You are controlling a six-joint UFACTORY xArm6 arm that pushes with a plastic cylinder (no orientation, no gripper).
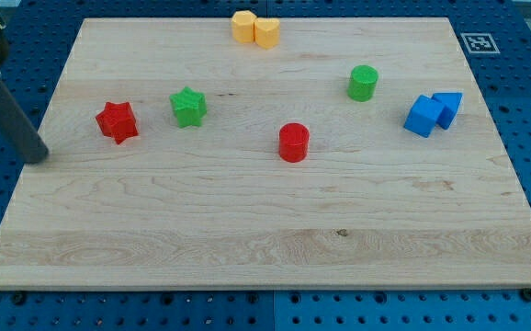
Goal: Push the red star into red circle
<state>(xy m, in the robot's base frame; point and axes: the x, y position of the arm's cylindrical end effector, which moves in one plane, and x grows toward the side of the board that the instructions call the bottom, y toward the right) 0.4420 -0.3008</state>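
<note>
Wooden tabletop [247, 230] is seen resting on a blue pegboard [523, 83]; red star [117, 121] is taken as the landmark. The star is located toward the view's left, apart from every other block. Tip [38, 158] of the dark rod is found to the left of the star and slightly below it, near the tabletop's left edge, not touching the star. The end effector is a plain rod with no jaws, so neither an apart nor a together state can be told. Green star [188, 107] is placed just to the right of the red star, slightly higher, with a gap between them. Red circle [294, 142], a short cylinder, is found well to the right of the red star and a little lower. Green cylinder [363, 83] is seen farther right and higher. Two blue blocks, a blue cube [423, 116] and a second blue block [448, 108], are set touching each other far to the right. Two yellow blocks, a yellow block [243, 26] and a yellow hexagonal block [266, 32], are set touching at the view's top, up and right of the red star. A black-and-white marker tag [478, 42] is seen on the pegboard at top right.
</note>
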